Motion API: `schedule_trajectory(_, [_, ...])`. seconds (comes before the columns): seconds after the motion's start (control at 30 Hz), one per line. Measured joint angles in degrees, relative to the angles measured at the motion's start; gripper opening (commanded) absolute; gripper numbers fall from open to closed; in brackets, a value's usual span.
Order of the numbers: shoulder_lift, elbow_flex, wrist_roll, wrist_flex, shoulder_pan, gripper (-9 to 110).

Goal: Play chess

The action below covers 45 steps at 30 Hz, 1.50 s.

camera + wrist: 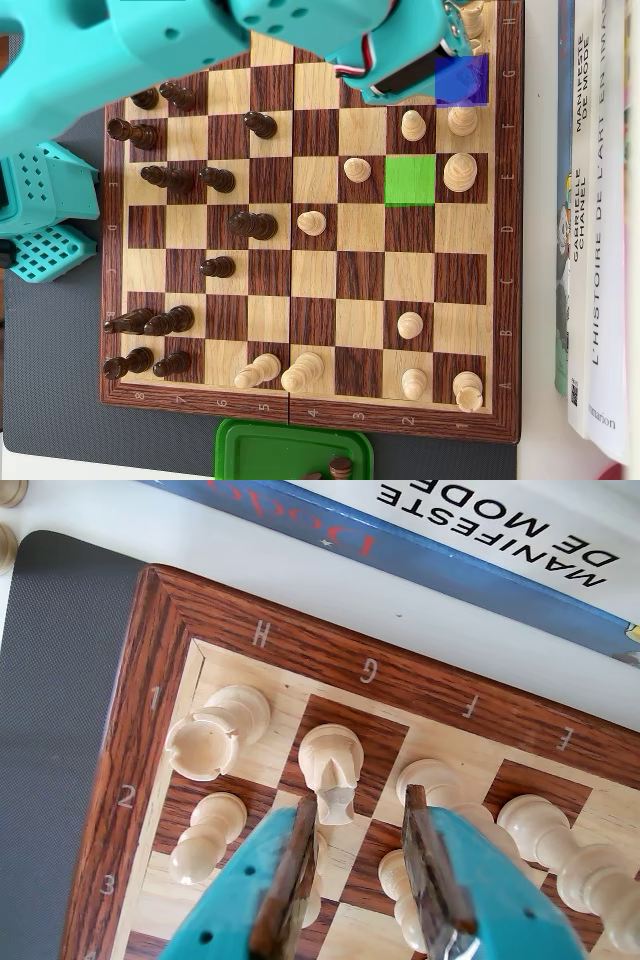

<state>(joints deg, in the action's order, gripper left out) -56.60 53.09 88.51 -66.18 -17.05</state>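
Observation:
In the wrist view the wooden chessboard point(150, 720) shows its H1 corner. A pale rook point(215, 735) stands on H1 and a pale knight point(330, 765) on G1. My teal gripper point(360, 802) hangs open just in front of the knight, whose base sits near the left fingertip point(303, 815). The knight's head lies between the tips of the brown pads. Pale pawns point(205, 835) stand beside and under the fingers. In the overhead view the arm point(300, 40) covers the board's top edge and hides the knight. A blue square point(461, 80) marks G1 and a green square point(410, 180) marks E2.
Dark pieces point(160, 180) crowd the board's left side in the overhead view; pale ones such as the king point(460, 172) stand to the right. A green tray point(290, 450) below the board holds a dark piece. Books point(595, 200) lie along the right.

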Motion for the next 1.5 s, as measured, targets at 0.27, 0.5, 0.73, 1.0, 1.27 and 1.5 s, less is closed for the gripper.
schedule_trajectory(0.27, [3.7,-1.6,0.0,0.0,0.0,13])
schedule_trajectory(0.5, [4.6,-3.5,0.0,0.0,0.0,13])
schedule_trajectory(0.73, [5.2,-3.8,0.0,0.0,0.0,13])
schedule_trajectory(1.0, [5.2,-3.8,0.0,0.0,0.0,13])
schedule_trajectory(1.27, [5.2,-3.8,0.0,0.0,0.0,6])
schedule_trajectory(1.5, [5.2,-3.8,0.0,0.0,0.0,5])
